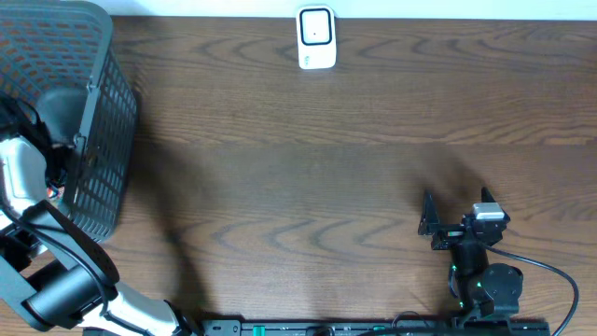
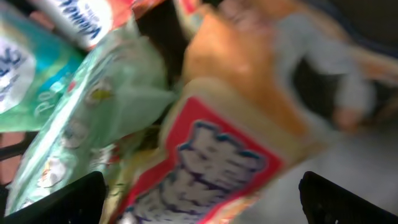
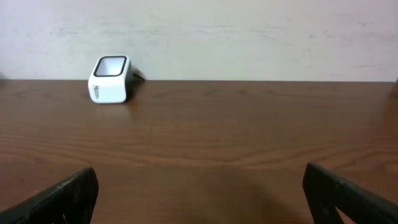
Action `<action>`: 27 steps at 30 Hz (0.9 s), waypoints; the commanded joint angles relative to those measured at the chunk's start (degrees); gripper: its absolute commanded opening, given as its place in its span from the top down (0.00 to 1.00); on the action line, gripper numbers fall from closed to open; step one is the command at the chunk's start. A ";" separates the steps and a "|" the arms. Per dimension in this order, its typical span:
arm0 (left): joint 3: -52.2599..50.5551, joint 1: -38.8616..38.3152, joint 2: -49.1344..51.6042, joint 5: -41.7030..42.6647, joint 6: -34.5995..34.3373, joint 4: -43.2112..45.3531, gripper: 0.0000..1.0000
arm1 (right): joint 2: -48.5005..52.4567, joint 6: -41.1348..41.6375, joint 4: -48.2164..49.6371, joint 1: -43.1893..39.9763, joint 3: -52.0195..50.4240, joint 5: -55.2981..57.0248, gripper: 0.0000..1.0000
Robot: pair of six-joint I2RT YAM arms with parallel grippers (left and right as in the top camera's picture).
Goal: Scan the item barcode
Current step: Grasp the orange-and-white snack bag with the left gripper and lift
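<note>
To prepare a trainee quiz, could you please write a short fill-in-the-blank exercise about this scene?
The scanner on the table is coloured ____.
The left gripper hovers over snack packets inside the mesh basket, its jaws ____.
The right gripper faces the scanner and holds ____.
In the overhead view, the basket stands at the table's ____ side.
Missing words: white; open; nothing; left.

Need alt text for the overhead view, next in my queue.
A white barcode scanner stands at the far edge of a wooden table. The left arm reaches into a grey mesh basket at the left; the right gripper sits front right, jaws open.
</note>
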 commanded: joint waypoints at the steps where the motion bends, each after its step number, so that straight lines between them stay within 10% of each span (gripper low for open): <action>1: -1.88 0.15 0.35 -5.20 0.94 1.46 0.02 | -0.20 0.55 -0.28 -0.24 -0.04 0.28 0.01; 5: -2.49 0.15 1.60 -4.87 0.90 1.57 0.08 | -0.20 0.55 -0.28 -0.24 -0.04 0.28 0.01; 12: -2.51 0.15 2.25 0.85 0.90 0.39 0.90 | -0.20 0.55 -0.28 -0.24 -0.04 0.28 0.01; 27: 1.27 0.13 -15.52 14.71 -3.26 4.70 0.93 | -0.20 0.52 -0.28 -0.24 -0.04 0.28 0.01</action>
